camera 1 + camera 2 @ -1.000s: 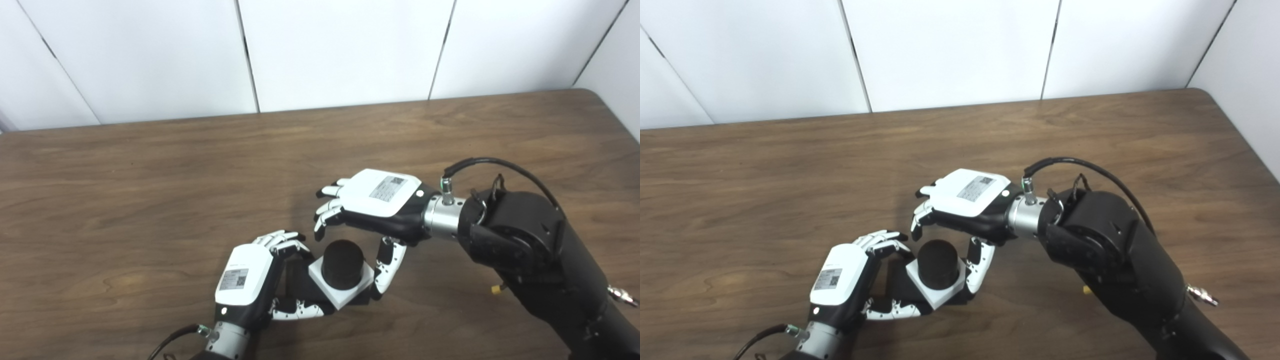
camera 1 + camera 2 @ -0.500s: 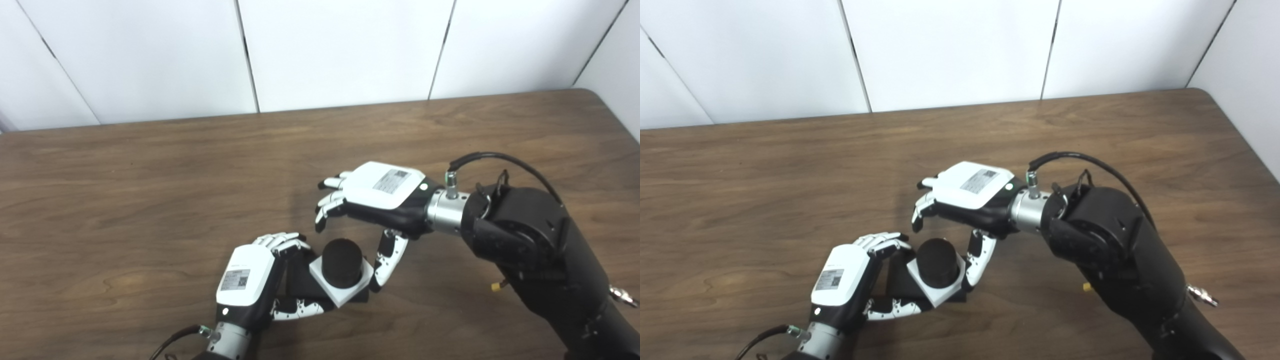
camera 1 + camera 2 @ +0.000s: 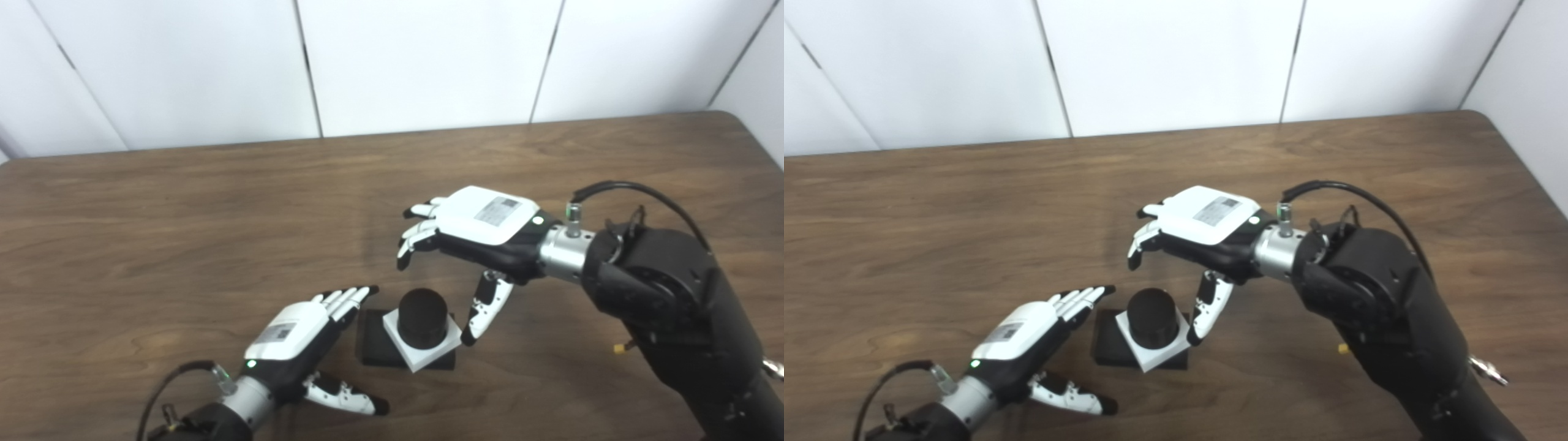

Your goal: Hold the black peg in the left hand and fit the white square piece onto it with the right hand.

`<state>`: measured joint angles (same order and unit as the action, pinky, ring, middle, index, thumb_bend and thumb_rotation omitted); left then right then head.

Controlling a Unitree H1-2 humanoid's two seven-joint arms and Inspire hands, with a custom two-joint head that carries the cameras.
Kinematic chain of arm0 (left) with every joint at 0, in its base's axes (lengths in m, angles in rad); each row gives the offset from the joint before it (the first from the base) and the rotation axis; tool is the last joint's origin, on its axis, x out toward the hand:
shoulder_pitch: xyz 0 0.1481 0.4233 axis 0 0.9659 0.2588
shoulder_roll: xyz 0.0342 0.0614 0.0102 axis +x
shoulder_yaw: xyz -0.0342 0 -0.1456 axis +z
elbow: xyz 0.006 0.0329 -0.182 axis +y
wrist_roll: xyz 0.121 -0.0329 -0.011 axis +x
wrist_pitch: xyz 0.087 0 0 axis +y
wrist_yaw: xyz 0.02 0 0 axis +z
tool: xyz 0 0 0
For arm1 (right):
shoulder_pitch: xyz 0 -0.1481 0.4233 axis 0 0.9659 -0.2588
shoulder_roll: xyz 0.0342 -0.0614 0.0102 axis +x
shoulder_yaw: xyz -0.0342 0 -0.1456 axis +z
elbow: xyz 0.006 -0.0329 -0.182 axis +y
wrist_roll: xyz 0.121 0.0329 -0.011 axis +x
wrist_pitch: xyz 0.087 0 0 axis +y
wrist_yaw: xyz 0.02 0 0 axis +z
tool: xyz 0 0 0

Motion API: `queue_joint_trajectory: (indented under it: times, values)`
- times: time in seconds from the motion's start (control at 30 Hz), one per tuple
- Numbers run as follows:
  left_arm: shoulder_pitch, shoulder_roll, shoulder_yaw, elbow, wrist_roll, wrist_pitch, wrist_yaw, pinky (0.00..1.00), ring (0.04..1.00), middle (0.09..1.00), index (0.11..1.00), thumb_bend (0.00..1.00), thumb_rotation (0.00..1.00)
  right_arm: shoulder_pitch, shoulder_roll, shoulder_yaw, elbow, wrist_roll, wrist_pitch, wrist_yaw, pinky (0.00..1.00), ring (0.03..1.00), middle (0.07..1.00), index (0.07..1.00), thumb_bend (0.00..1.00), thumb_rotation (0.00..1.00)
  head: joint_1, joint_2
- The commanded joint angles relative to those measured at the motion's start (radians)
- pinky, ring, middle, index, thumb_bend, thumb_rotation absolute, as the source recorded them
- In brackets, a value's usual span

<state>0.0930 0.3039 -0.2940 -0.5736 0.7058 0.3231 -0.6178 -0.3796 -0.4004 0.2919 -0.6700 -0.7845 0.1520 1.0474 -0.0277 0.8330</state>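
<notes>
White square piece (image 3: 424, 348), judged rigid and light, is seated on black peg (image 3: 422, 310); corners offer grip. Left hand (image 3: 298, 335) and right hand (image 3: 474, 236) are spread, empty.

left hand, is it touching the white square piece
Apart. In the right eye view the left hand lies open beside the black base, its fingertips short of the white square piece, with dark base showing between them.

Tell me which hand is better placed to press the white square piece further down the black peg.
Probably right: the right hand hovers open above the white square piece on the black peg.
</notes>
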Motion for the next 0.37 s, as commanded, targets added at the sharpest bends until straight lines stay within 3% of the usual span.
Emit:
queue_joint_trajectory:
  times: [0.0, 0.03, 0.07, 0.13, 0.23, 0.3, 0.33]
  values:
    - [-0.013, 0.008, 0.114, -0.051, -0.166, 0.100, -0.048, 0.99, 1.000, 1.000, 1.000, 1.00, 0.35, -0.020, -0.010, -0.026, -0.020, 0.009, 0.011, -0.038, 0.96, 0.957, 0.842, 0.746, 0.94, 0.27, -0.001, 0.000]
    - [-0.014, 0.000, 0.155, -0.059, -0.225, 0.129, -0.070, 0.98, 1.000, 1.000, 1.000, 1.00, 0.33, -0.018, -0.011, -0.031, -0.020, 0.010, 0.014, -0.038, 0.95, 0.955, 0.841, 0.746, 0.95, 0.27, -0.001, 0.000]
    - [-0.012, -0.021, 0.237, -0.059, -0.339, 0.144, -0.068, 0.98, 1.000, 1.000, 1.000, 1.00, 0.31, -0.010, -0.015, -0.043, -0.014, 0.020, 0.017, -0.046, 0.95, 0.953, 0.840, 0.746, 0.95, 0.27, 0.001, -0.005]
    - [-0.005, -0.052, 0.340, -0.051, -0.480, 0.146, -0.034, 1.00, 1.000, 1.000, 1.000, 1.00, 0.28, 0.007, -0.018, -0.066, 0.001, 0.042, 0.020, -0.066, 0.93, 0.951, 0.838, 0.748, 0.94, 0.29, 0.001, -0.009]
    - [0.036, -0.147, 0.482, -0.013, -0.615, 0.025, 0.125, 0.99, 0.995, 1.000, 1.000, 1.00, 0.39, 0.080, 0.000, -0.162, 0.046, 0.131, 0.063, -0.142, 0.89, 0.947, 0.849, 0.783, 0.87, 0.34, 0.007, -0.013]
    - [0.066, -0.219, 0.539, 0.015, -0.676, -0.062, 0.216, 0.96, 0.969, 0.987, 1.000, 0.99, 0.50, 0.150, 0.036, -0.243, 0.079, 0.214, 0.088, -0.228, 0.82, 0.938, 0.868, 0.849, 0.79, 0.40, 0.012, -0.016]
    - [0.080, -0.251, 0.554, 0.024, -0.688, -0.099, 0.260, 0.93, 0.961, 0.982, 1.000, 0.93, 0.53, 0.189, 0.057, -0.282, 0.094, 0.252, 0.094, -0.276, 0.81, 0.937, 0.893, 0.898, 0.72, 0.48, 0.012, -0.016]
